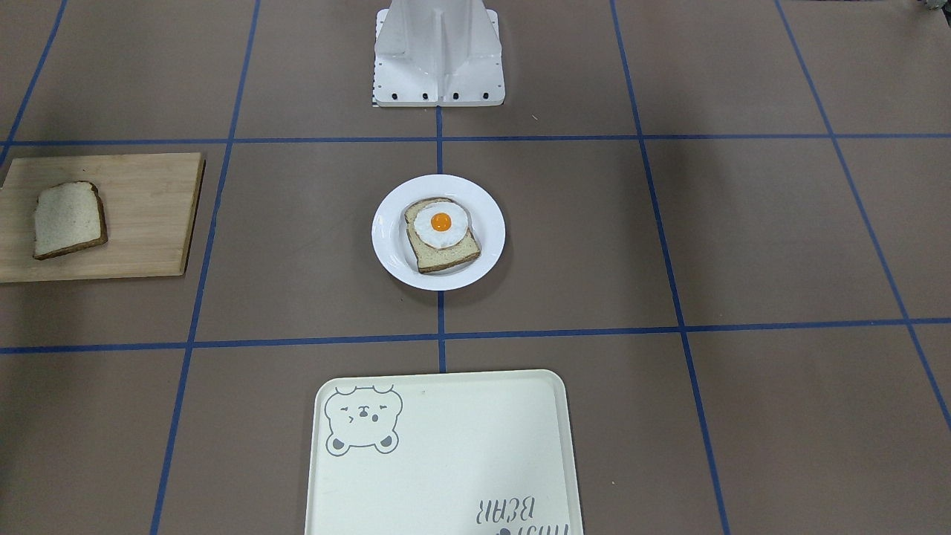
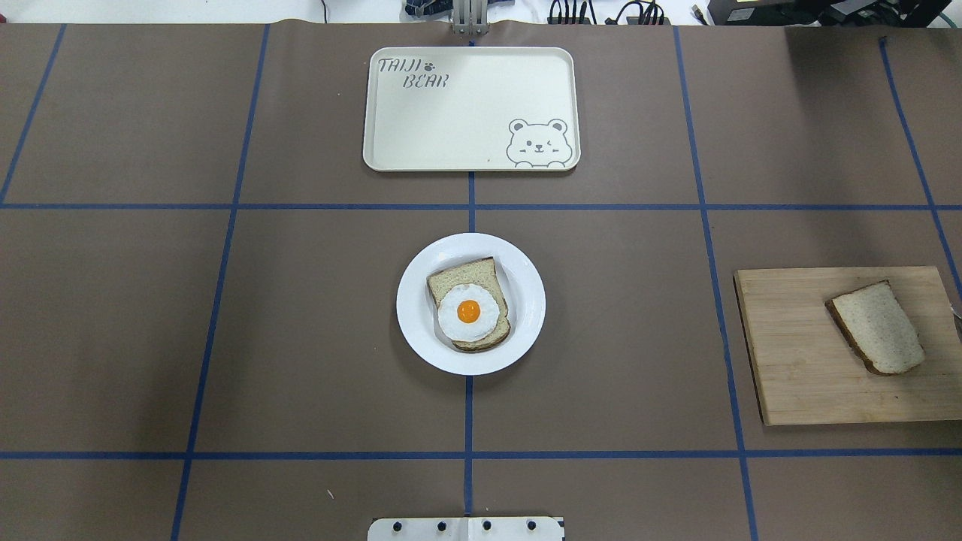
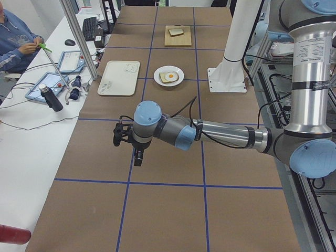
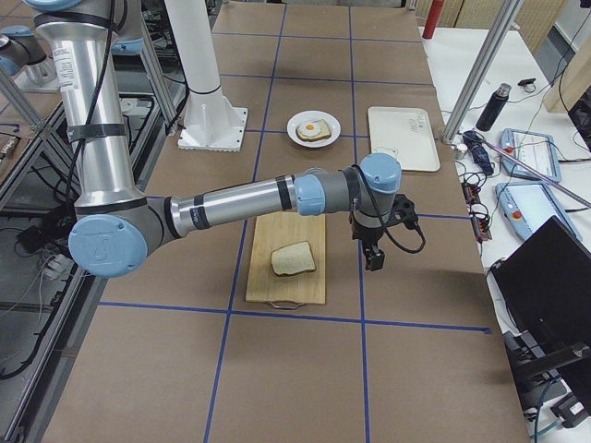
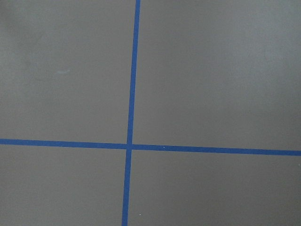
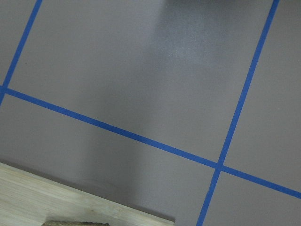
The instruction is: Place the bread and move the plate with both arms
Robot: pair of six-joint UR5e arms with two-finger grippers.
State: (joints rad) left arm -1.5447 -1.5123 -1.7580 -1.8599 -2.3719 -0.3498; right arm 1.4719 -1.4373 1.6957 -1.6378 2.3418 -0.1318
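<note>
The plain bread slice (image 1: 69, 220) (image 2: 875, 327) (image 4: 293, 259) lies on a wooden cutting board (image 1: 141, 223) (image 2: 797, 361) on my right side. The white plate (image 1: 386, 230) (image 2: 413, 300) sits mid-table and holds a slice topped with a fried egg (image 2: 467, 308). My right gripper (image 4: 374, 261) hangs over the table just beside the board, near the bread; it is open. My left gripper (image 3: 137, 159) hangs over bare table far from the plate (image 3: 157, 77); it is open too. Neither gripper shows in the overhead or front views.
A cream tray with a bear drawing (image 2: 466, 113) (image 1: 446, 446) lies beyond the plate, on the operators' side. The white robot pedestal (image 1: 438, 52) stands behind the plate. Blue tape lines grid the brown table. The right wrist view shows a corner of the board (image 6: 70, 207).
</note>
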